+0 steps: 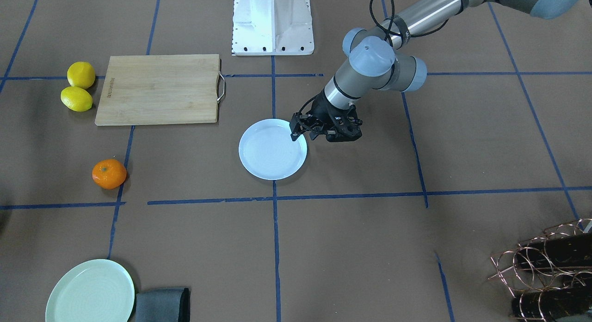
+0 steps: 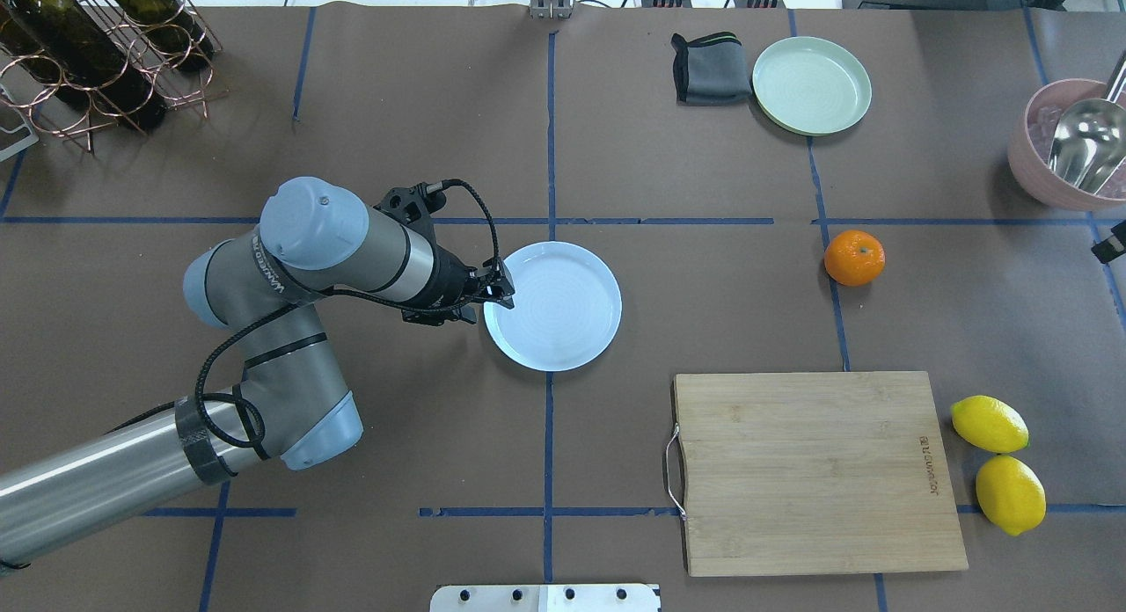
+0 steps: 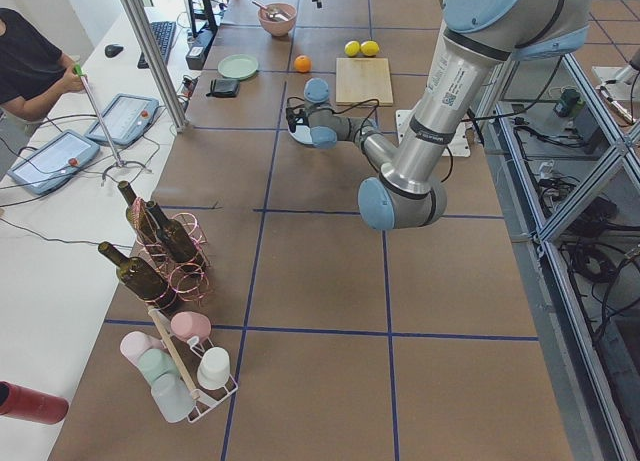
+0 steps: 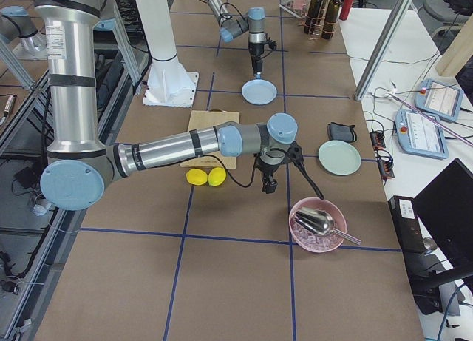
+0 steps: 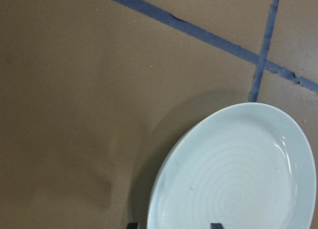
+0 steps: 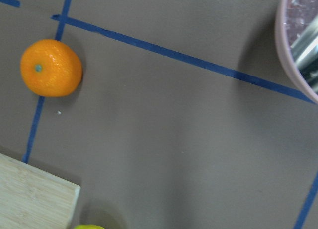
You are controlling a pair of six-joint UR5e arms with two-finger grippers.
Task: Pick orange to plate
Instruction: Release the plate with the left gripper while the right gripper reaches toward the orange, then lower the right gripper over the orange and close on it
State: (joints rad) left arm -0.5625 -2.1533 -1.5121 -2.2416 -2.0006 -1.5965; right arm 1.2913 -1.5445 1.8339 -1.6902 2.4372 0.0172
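The orange (image 2: 854, 258) sits on the brown mat by a blue tape line, well to the right of the pale bluish-white plate (image 2: 563, 313), which holds nothing. My left gripper (image 2: 501, 289) is open at the plate's left rim; in the left wrist view one fingertip (image 5: 132, 224) is outside the rim and the other is over the plate (image 5: 233, 174). My right gripper (image 4: 268, 183) hovers between the orange (image 6: 51, 67) and the pink bowl. Only a dark sliver of it shows in the overhead view, but it is open.
A wooden cutting board (image 2: 814, 471) lies near the robot with two lemons (image 2: 990, 424) beside it. A mint-green plate (image 2: 811, 84) and a grey cloth (image 2: 708, 68) are at the far side. A pink bowl with a metal scoop (image 2: 1078, 142) is far right, and a wine rack (image 2: 88, 58) far left.
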